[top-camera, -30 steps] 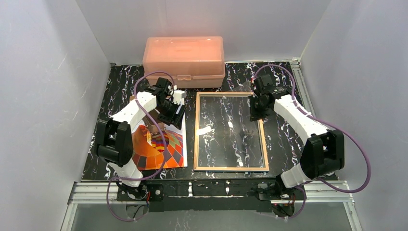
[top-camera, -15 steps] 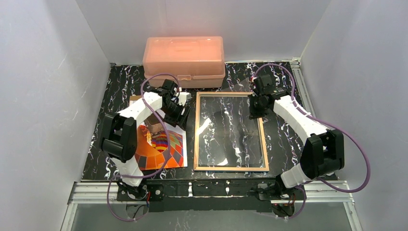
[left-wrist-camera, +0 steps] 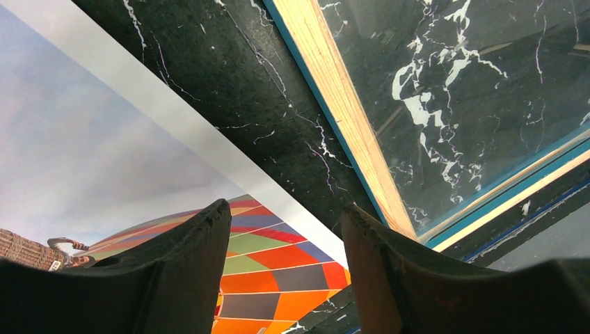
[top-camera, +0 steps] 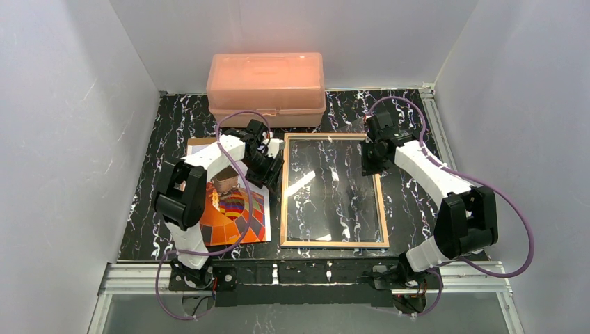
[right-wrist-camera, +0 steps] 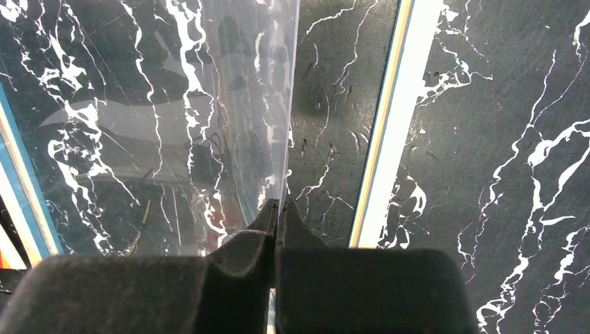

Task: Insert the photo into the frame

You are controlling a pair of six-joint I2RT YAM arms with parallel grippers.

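Two white robot arms worked over a black marble-patterned table [top-camera: 174,118] walled in by plain grey panels. The photo [left-wrist-camera: 104,160], a glossy print of an orange-red chequered balloon against pale sky, lay flat and face up on the left half of the table, partly under the left arm. It was outside the frame [left-wrist-camera: 339,104], with a strip of bare table between them. The frame lay flat just to the photo's right, near the middle of the table. Its tan wooden edge faced up, and a line of bright blue showed along its rim. The left gripper [left-wrist-camera: 285,212] hung low over that strip, above the photo's white border and close to the frame's left rail. Its dark fingers were spread apart with nothing between them. Across the frame, the right gripper [right-wrist-camera: 278,205] had its jaws pinched tight on the right-hand edge of a clear sheet [right-wrist-camera: 236,83] that covered the frame's opening. That edge sat a little inside the frame's right rail and looked raised off it, though how far could not be judged. The marble pattern showed through the sheet, crossed by pale reflections. A salmon-pink plastic box [top-camera: 266,87] with its lid closed stood against the back wall behind the frame, well apart from both grippers.
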